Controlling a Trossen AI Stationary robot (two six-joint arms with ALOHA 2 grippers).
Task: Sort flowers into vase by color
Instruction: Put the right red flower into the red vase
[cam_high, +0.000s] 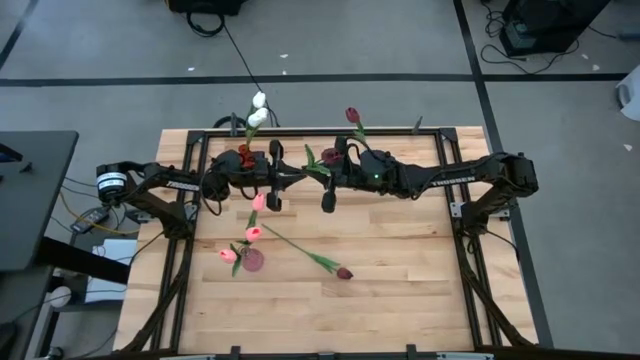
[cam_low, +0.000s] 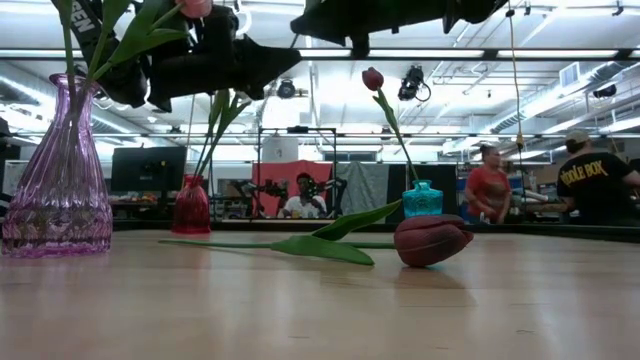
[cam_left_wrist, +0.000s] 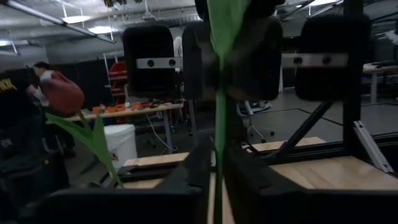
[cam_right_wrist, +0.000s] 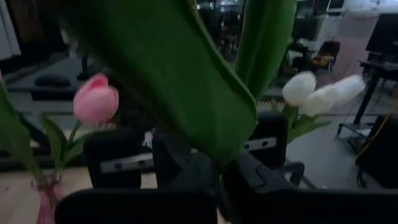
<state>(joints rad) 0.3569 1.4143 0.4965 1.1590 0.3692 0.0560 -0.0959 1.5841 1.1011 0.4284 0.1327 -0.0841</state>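
Observation:
My left gripper (cam_high: 273, 190) and right gripper (cam_high: 328, 190) face each other above the table's middle, with one tulip's green stem and leaf (cam_high: 314, 165) between them. The right one is shut on it, the left one is opening, and the tulip's maroon bud shows by the right gripper. A pink glass vase (cam_low: 55, 170) stands near the left gripper and holds three pink tulips (cam_high: 253, 233). A maroon tulip (cam_low: 432, 240) lies flat on the table. At the far edge a red vase (cam_low: 192, 205) holds white tulips (cam_high: 258, 108), and a teal vase (cam_low: 422, 200) holds a maroon one (cam_low: 372, 78). My left gripper is opening around the thin green stem (cam_left_wrist: 217, 163) between its two fingers; the stem runs up and forward toward the right gripper, lifted clear of the table. My right gripper has the broad green leaf (cam_right_wrist: 214, 146) coming down between its fingers; the leaf itself hides the place of contact.
Black frame rails run along the table's far edge (cam_high: 320, 132) and both sides. The lying maroon tulip's stem (cam_high: 295, 245) crosses the middle of the near half. People (cam_low: 490, 185) stand in the room behind the table.

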